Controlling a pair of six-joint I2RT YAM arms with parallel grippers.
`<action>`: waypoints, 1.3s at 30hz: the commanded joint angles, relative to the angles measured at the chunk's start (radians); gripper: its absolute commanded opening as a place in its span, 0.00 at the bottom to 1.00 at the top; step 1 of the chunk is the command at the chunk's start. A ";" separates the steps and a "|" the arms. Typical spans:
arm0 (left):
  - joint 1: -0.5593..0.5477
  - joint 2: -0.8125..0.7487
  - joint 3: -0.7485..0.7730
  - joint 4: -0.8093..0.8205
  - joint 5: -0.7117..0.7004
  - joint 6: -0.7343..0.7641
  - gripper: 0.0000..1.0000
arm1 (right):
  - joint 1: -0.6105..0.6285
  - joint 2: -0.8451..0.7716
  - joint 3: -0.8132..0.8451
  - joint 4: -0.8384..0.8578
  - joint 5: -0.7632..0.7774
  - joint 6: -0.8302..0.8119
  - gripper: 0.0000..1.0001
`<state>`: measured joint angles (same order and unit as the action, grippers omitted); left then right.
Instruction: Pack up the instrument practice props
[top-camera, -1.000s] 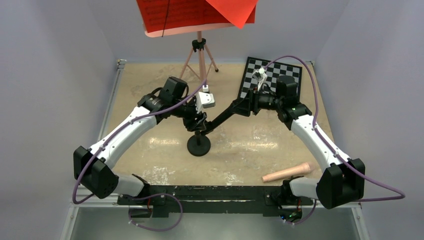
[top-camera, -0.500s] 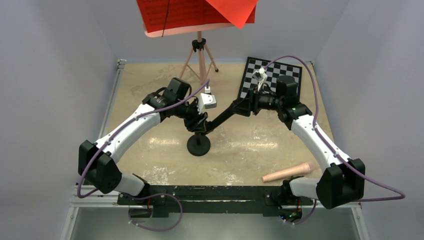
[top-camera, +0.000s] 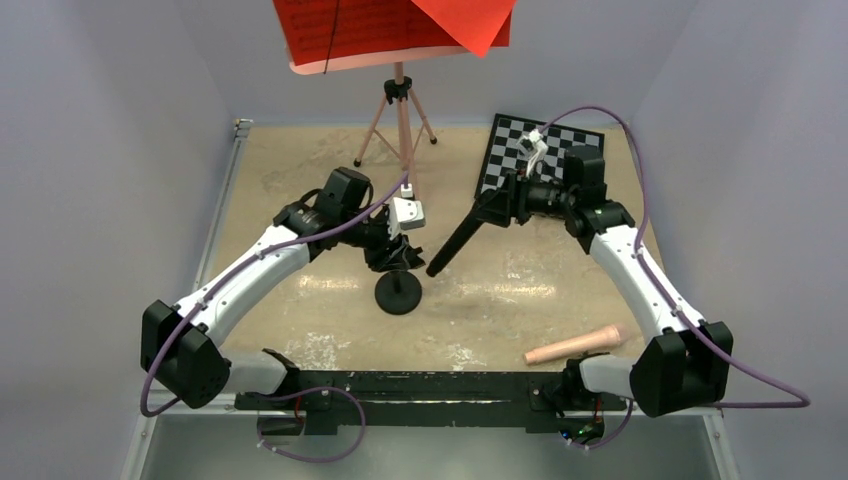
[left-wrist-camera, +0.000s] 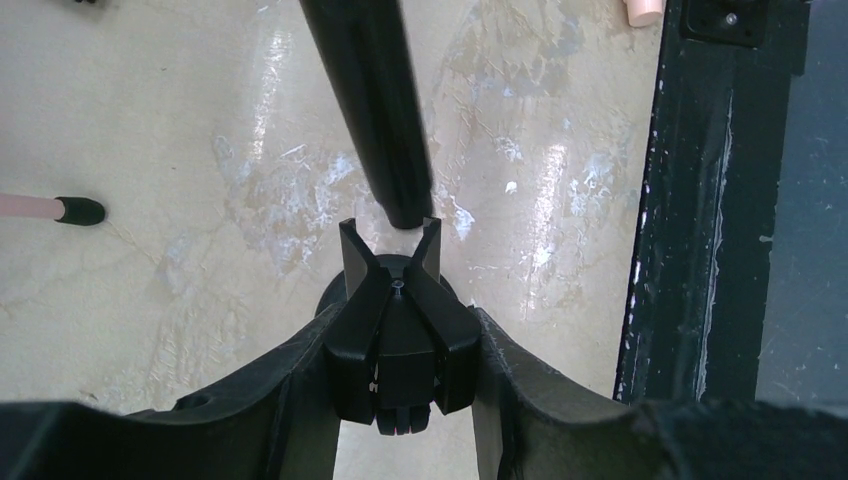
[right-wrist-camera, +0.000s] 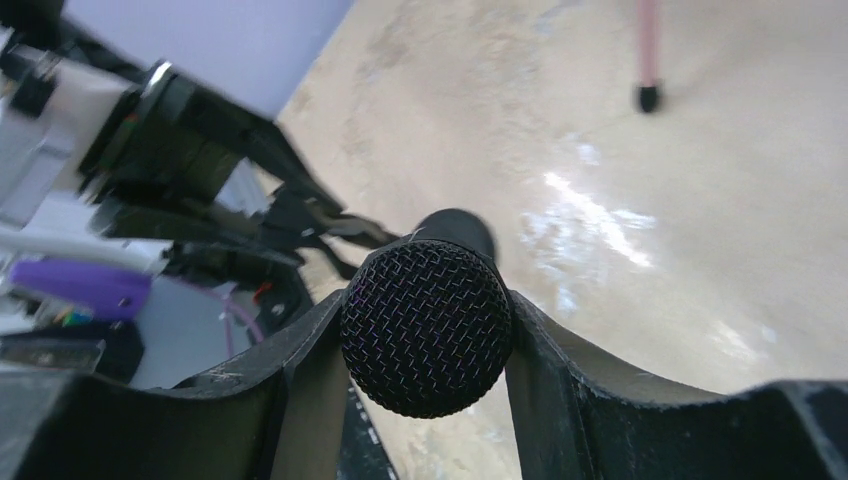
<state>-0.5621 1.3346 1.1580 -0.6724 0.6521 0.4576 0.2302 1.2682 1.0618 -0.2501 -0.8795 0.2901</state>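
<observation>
The black microphone hangs slanted above the table, its mesh head clamped between the fingers of my right gripper, which sits near the chessboard's front. Its tail end hovers just clear of the V-shaped clip of the small mic stand. My left gripper is shut on that clip from both sides, above the round base. At the back, the pink music stand carries red sheet-music pages on its tray.
A black-and-white chessboard lies at the back right under my right wrist. A peach-coloured cylinder lies near the front right. A pink tripod foot stands behind the mic stand. The black base rail runs along the near edge.
My right gripper has drawn the microphone back and to the right, away from the stand's clip. My left gripper has closed a little on the clip and dropped slightly.
</observation>
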 joint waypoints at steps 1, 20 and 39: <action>-0.005 -0.029 -0.032 -0.022 0.055 0.018 0.00 | -0.096 -0.032 0.070 -0.039 0.070 -0.061 0.00; -0.008 -0.014 -0.014 0.032 -0.018 -0.037 0.98 | -0.116 -0.033 0.118 -0.099 0.059 -0.103 0.00; -0.003 -0.128 0.108 0.045 -0.111 -0.092 0.99 | -0.116 -0.091 0.219 -0.240 0.046 -0.205 0.00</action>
<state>-0.5644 1.2831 1.1969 -0.6746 0.6010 0.4026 0.1112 1.2465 1.1965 -0.4557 -0.8204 0.1474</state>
